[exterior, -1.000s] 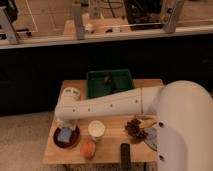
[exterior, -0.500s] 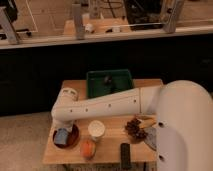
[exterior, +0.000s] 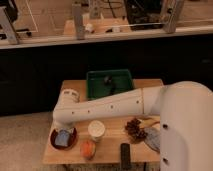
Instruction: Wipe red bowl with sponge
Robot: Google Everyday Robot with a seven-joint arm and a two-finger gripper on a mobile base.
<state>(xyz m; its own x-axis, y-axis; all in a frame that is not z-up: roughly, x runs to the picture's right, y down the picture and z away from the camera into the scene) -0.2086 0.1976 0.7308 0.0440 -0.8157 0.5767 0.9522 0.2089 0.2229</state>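
Note:
The red bowl (exterior: 63,139) sits at the table's front left corner. A small grey-blue sponge (exterior: 62,139) lies inside it, covering most of the bowl's middle. My white arm reaches from the right across the table and bends down at the left. My gripper (exterior: 65,129) hangs right over the bowl, at the sponge's top edge. The wrist hides most of the gripper, and I cannot tell whether it is touching the sponge.
On the wooden table (exterior: 107,147) stand a white cup (exterior: 96,129) beside the bowl and an orange object (exterior: 88,148) in front of it. There is also a black remote (exterior: 125,155), a brown clump (exterior: 135,128), a grey piece (exterior: 152,138) and a green tray (exterior: 109,82) at the back.
The sponge and the gripper end have shifted slightly with the red bowl, toward the front left. The rest of the arm has hardly moved.

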